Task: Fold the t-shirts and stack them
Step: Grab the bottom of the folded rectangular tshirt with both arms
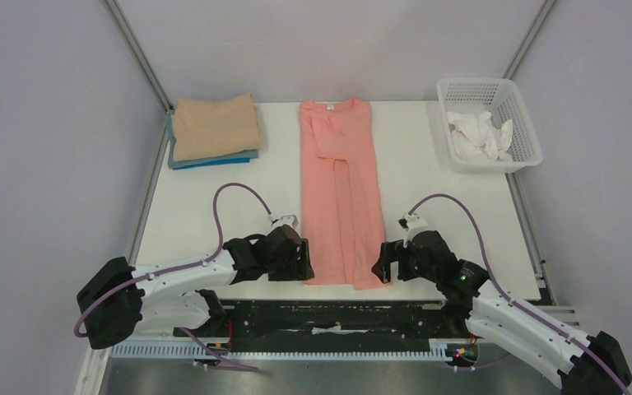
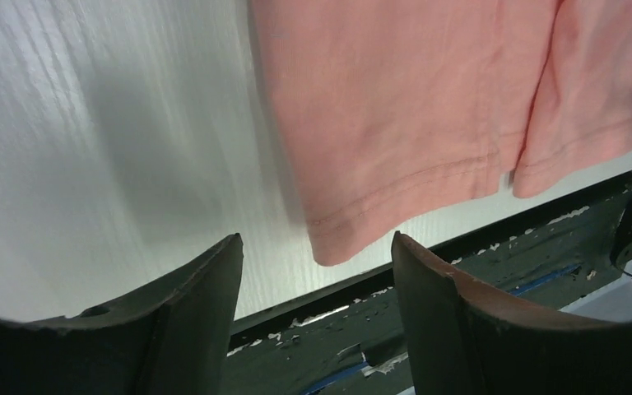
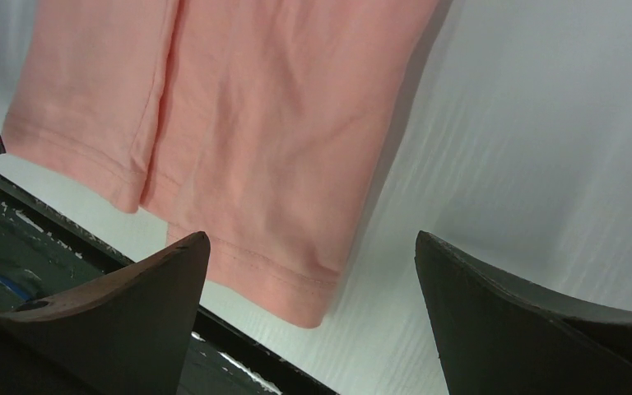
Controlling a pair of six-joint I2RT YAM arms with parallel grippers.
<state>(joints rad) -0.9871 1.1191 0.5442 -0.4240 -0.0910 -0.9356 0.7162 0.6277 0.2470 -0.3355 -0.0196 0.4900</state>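
Observation:
A salmon-pink t-shirt (image 1: 341,189) lies on the white table, folded lengthwise into a long strip, collar at the far end and hem near the front edge. My left gripper (image 1: 303,262) is open just left of the hem's left corner (image 2: 329,243). My right gripper (image 1: 381,265) is open just right of the hem's right corner (image 3: 309,300). Neither gripper holds anything. A tan t-shirt (image 1: 214,126) lies folded on a blue folded t-shirt (image 1: 206,160) at the far left.
A white lattice basket (image 1: 487,123) with crumpled white cloth (image 1: 481,136) stands at the far right. The table's dark front rail (image 1: 337,317) runs just below the hem. Grey walls enclose both sides.

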